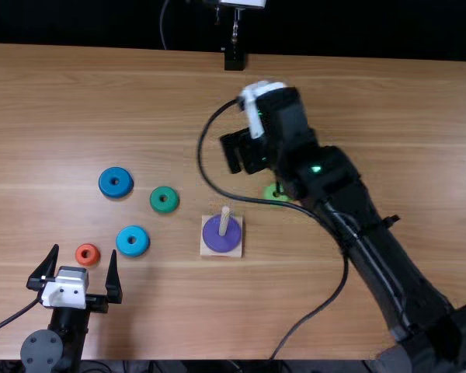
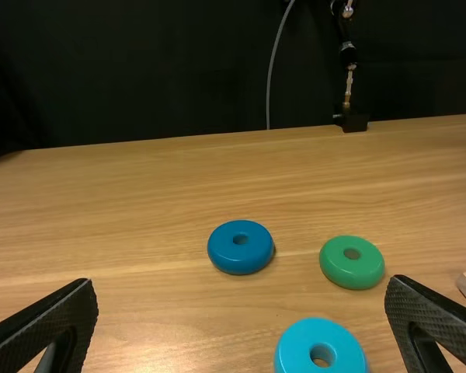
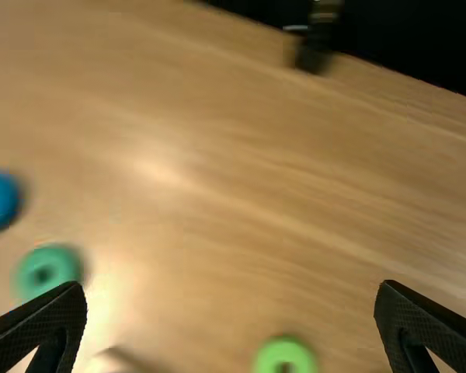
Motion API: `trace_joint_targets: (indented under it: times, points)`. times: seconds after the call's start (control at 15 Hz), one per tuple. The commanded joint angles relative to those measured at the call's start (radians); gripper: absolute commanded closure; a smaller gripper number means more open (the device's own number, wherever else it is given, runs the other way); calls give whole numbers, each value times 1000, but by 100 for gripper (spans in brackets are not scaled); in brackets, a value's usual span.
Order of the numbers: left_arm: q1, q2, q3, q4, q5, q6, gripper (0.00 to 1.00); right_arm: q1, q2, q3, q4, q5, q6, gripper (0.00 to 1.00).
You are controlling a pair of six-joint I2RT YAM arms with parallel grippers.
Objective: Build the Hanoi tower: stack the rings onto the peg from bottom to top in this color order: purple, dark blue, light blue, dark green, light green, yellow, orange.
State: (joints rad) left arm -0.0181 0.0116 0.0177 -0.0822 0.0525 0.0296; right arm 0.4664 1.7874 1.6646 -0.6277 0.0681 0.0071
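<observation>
Top view: fixed above near edge of table [image 1: 373, 101], looks steeply down & fwd, widest. L wrist view: low, close in, faces far edge at shallow angle. R wrist view: from farther over table, steeper, rolled so far edge slants. All 3 share dk blue ring [image 1: 107, 187], dk green ring [image 1: 156, 204] & blk block [image 1: 234, 61]; top & R wrist also lt green ring [image 1: 270, 195]

Left arm [image 1: 71, 328] tucked in, right arm [image 1: 380, 264] outstretched
Left hand [image 1: 84, 251] spread open, close to its base; right hand [image 1: 245, 151] also open, held diagonally forward and inward from its base.
</observation>
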Motion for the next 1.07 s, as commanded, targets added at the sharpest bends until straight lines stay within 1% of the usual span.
trace_joint_targets:
  times: [0.0,0.07,0.13,0.27,0.4,0.47,0.53,0.67,0.73,0.8,0.87,1.0]
  points:
    - [9,-12,-18,-50,14,13,0,5,-157,-71,56,116,35,0]
    - [9,-12,-18,-50,14,13,0,-3,-232,-146,115,155,30,0]
    - [9,-12,-18,-50,14,13,0,-34,-313,-218,148,158,24,0]
    - [9,-12,-18,-50,14,13,0,-104,-505,-358,155,155,21,0]
    - [9,-12,-18,-50,14,13,0,-199,-704,-519,165,151,26,0]
    - [9,-12,-18,-50,14,13,0,-247,-792,-626,216,151,24,0]
    - [9,-12,-18,-50,14,13,0,-281,-875,-732,299,151,22,0]
    - [9,-12,-18,-50,14,13,0,-305,-1083,-959,487,142,22,0]
    - [9,-12,-18,-50,14,13,0,-327,-1215,-1060,584,142,19,0]
    - [9,-12,-18,-50,14,13,0,-353,-1336,-1164,645,140,19,0]
    - [9,-12,-18,-50,14,13,0,-377,-1427,-1246,673,138,13,0]
    - [9,-12,-18,-50,14,13,0,-402,-1573,-1392,693,136,13,0]
